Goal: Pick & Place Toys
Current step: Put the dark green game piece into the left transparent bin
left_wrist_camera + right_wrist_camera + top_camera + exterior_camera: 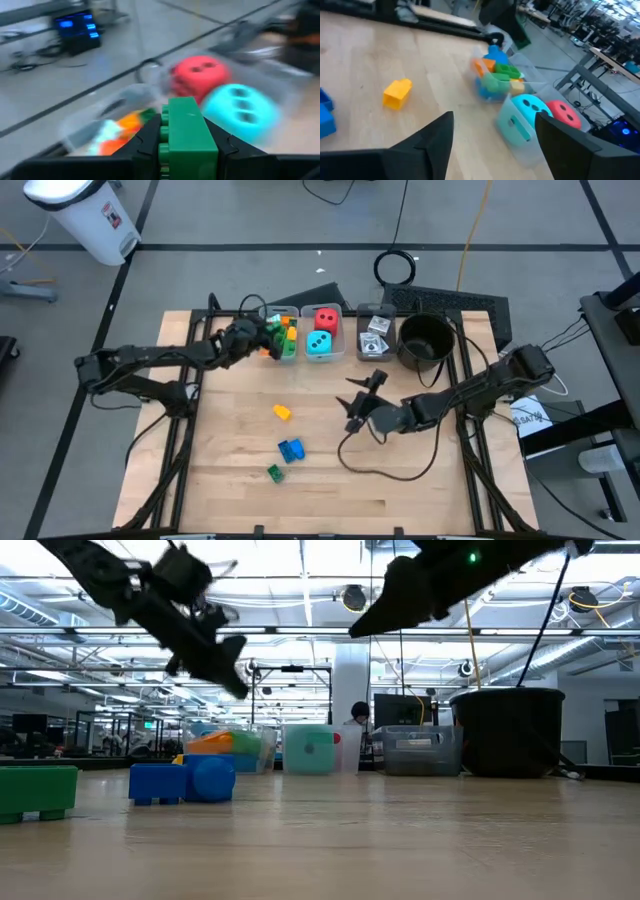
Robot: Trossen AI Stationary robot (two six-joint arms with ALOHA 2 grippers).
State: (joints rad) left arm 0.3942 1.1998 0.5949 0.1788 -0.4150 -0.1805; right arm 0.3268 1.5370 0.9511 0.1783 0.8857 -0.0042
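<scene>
the wooden surface (pixel 420 490) is pale planked board, with three clear plastic bins along its far edge beside a round black pot (pixel 425 340). the middle bin (pixel 322 355) holds a red foam die (pixel 326 319) and a teal foam die (pixel 320 343), soft rounded cubes with black dots; the third holds small cards (pixel 375 332). the brick bin (pixel 283 358) already carries a heap of bricks, so sorting looks well along. the left gripper (pixel 264 340) hangs over it, jaws clenched on a green brick (pixel 187 132), studded hard plastic. the right gripper (pixel 352 402) hovers mid-surface, jaws released and empty. left to collect: blue bricks (pixel 290 449), a yellow brick (pixel 282 412), a small green brick (pixel 274 472).
</scene>
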